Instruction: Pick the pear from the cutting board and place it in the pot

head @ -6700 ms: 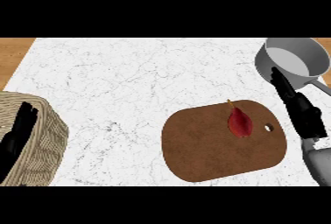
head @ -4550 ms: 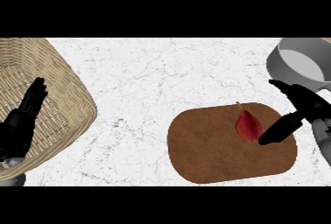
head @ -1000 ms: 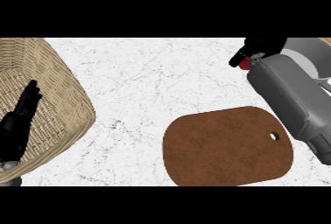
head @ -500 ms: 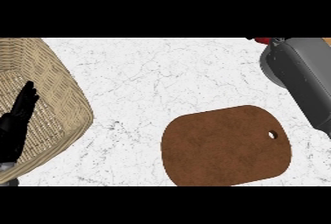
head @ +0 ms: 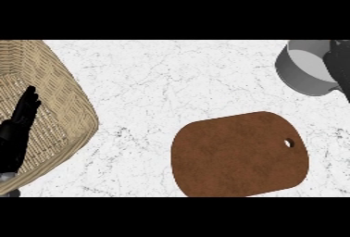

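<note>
cutting board [head: 239, 155] now bare | right hand [head: 339, 60] over pot [head: 308, 67], fingers unclear | pear unseen, likely released

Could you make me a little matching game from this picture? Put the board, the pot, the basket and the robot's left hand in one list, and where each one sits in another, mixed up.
Things:
1. cutting board
2. pot
3. basket
4. left hand

Places:
A. top right corner of the view
B. left edge, fingers up, in front of the wicker
C. lower middle-right of the counter
D. fills the left side

Pairs: 1-C, 2-A, 3-D, 4-B
</note>
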{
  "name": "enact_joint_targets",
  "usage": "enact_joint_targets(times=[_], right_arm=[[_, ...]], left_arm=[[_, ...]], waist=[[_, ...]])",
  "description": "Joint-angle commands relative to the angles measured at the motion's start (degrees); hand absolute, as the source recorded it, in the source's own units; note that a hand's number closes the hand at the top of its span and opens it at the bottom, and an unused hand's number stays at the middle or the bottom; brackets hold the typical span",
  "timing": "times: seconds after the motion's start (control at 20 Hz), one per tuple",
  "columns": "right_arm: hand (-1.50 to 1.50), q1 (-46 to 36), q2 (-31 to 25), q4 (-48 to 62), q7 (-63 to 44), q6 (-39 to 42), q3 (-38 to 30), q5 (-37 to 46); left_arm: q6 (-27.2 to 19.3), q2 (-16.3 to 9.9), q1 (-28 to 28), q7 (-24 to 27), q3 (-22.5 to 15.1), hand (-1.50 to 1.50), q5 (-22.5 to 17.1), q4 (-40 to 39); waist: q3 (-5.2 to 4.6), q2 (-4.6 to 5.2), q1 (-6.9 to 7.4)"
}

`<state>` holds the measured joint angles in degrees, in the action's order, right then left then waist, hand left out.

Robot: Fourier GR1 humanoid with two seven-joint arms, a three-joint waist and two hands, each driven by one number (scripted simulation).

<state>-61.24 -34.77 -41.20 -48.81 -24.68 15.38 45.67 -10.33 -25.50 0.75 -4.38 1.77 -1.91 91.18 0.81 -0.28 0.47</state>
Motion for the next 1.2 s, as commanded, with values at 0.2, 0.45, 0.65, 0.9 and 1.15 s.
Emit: enact_joint_targets(times=[0.2, 0.45, 0.65, 0.9, 1.15], right_arm=[[1.50, -0.01, -7.28, 9.36, 14.22, -1.36, -7.31, -4.41], [1.50, 3.32, -7.89, 16.28, 23.77, -4.96, -10.82, -7.02], [1.50, 2.88, -9.49, 22.11, 26.95, -3.93, -11.16, -6.09], [1.50, 2.28, -8.61, 26.15, 29.56, -5.14, -14.50, -8.65], [-1.50, 2.86, -9.05, 28.54, 35.02, -4.22, -19.94, -13.90]], left_arm=[[3.57, -0.27, 0.44, -4.47, -1.15, 0.00, -1.37, -2.80], [2.16, 1.67, 0.57, -0.31, -1.87, 0.00, -0.23, -6.08], [2.03, 1.59, 0.01, -2.96, -3.47, 0.00, 0.40, -1.90], [1.75, 2.96, -0.01, -1.65, -4.43, 0.00, 0.31, -3.04], [2.53, 1.67, 2.47, -2.72, -3.68, 0.00, -0.01, -3.20]], waist=[[-0.71, 1.15, 1.20], [-0.66, 1.86, 1.82], [-0.55, 2.19, 3.73], [-0.44, 2.62, 4.53], [-0.32, 2.78, 4.19]])
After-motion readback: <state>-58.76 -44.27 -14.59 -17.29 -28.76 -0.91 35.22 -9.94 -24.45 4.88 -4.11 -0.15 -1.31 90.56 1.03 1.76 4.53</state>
